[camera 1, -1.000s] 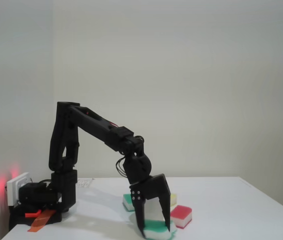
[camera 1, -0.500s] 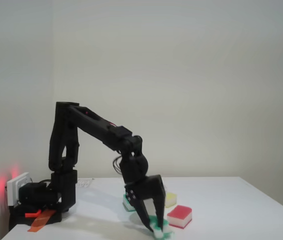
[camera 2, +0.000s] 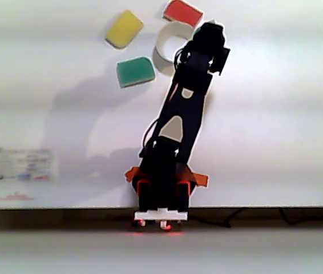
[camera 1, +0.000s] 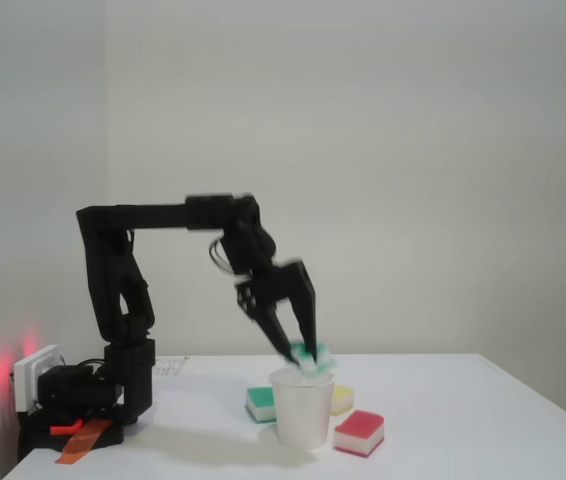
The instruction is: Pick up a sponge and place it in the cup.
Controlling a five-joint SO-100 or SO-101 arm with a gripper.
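Note:
A green-and-white sponge (camera 1: 314, 358) hangs just above the rim of the white paper cup (camera 1: 302, 410), with my gripper (camera 1: 303, 352) shut on it and pointing down. In the other view the cup's rim (camera 2: 162, 43) shows as a white ring half covered by my arm (camera 2: 185, 103), which hides the held sponge. A second green sponge (camera 1: 258, 404) (camera 2: 134, 71) lies flat on the table just left of the cup.
A yellow sponge (camera 1: 342, 398) (camera 2: 124, 28) and a red-and-white sponge (camera 1: 361, 432) (camera 2: 182, 11) lie close around the cup. The arm's base (camera 1: 113, 395) stands at the left beside a white box (camera 1: 35, 372) lit red. A printed label (camera 2: 24, 165) is stuck on the table.
The gripper closed on the sponge at the table's front, then the arm lifted it up and back to just above the cup. The cup now shows under the gripper.

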